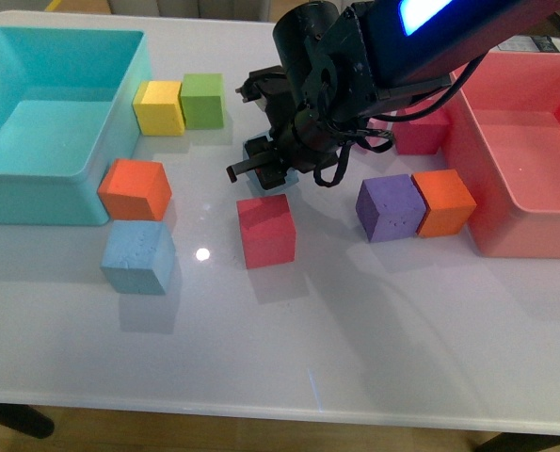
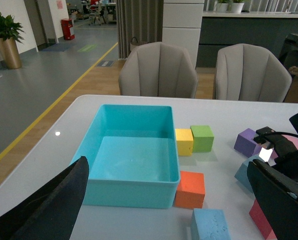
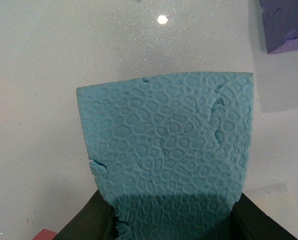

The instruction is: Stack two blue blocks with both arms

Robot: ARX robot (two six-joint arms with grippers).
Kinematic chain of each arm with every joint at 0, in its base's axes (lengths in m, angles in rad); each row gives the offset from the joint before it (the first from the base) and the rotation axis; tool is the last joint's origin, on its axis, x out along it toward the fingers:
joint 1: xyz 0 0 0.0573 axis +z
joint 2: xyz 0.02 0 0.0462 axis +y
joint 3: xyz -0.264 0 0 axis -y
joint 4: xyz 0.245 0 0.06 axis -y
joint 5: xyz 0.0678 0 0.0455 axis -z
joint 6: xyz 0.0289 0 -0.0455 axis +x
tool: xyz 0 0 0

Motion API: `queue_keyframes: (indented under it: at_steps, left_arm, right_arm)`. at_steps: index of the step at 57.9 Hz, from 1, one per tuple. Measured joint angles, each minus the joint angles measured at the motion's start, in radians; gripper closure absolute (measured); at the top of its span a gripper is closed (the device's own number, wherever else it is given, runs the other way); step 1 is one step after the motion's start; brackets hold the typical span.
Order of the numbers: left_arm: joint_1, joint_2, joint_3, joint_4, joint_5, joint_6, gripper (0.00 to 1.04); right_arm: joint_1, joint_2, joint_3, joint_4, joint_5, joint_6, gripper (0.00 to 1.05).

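R gripper: clamped on blue block, pads only near one edge; can't tell if it's off the table.
L gripper: wide, empty, facing teal bin.
2nd blue block: on table, just in front of orange block.
Risk: shallow grip on soft foam, so block cd twist or slip in a fast swing; off-centre set-down cd topple; orange block cd get nudged.
Text: none legible; arm's screen is plain blue.

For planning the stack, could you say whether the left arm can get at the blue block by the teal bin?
Likely yes: the blue block stands with top and near sides free, the orange cube behind it, and the open left tool faces it unobstructed.
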State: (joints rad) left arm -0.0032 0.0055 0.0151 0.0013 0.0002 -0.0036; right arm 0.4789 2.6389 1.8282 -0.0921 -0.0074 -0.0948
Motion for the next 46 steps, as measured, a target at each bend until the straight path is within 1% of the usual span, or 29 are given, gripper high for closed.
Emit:
queue_keyframes:
  at_steps: [4,6,7,15,17,24,29,34,46]
  left_arm:
    - [0.000,0.000,0.000,0.000,0.000,0.000,0.09]
    - [0.000,0.000,0.000,0.000,0.000,0.000,0.09]
    - [0.000,0.000,0.000,0.000,0.000,0.000,0.09]
    - [0.000,0.000,0.000,0.000,0.000,0.000,0.09]
    - [0.000,0.000,0.000,0.000,0.000,0.000,0.09]
    - [0.000,0.000,0.000,0.000,0.000,0.000,0.09]
    - [0.000,0.000,0.000,0.000,0.000,0.000,0.09]
    - [0.000,0.000,0.000,0.000,0.000,0.000,0.09]
    - [0.000,0.000,0.000,0.000,0.000,0.000,0.09]
  right_arm:
    - [0.000,0.000,0.001,0.000,-0.001,0.001,0.69]
    - [0.000,0.000,0.001,0.000,-0.001,0.001,0.65]
    - [0.000,0.000,0.001,0.000,-0.002,0.001,0.61]
    - [0.000,0.000,0.001,0.003,-0.007,0.001,0.39]
    - [0.000,0.000,0.000,0.005,-0.007,0.002,0.36]
    - [0.000,-0.003,-0.018,0.026,-0.006,0.002,0.17]
    - [0.000,-0.018,-0.048,0.045,-0.007,0.004,0.07]
    - [0.000,-0.054,-0.092,0.069,-0.011,0.005,0.09]
    - [0.000,-0.219,-0.229,0.153,-0.027,0.013,0.09]
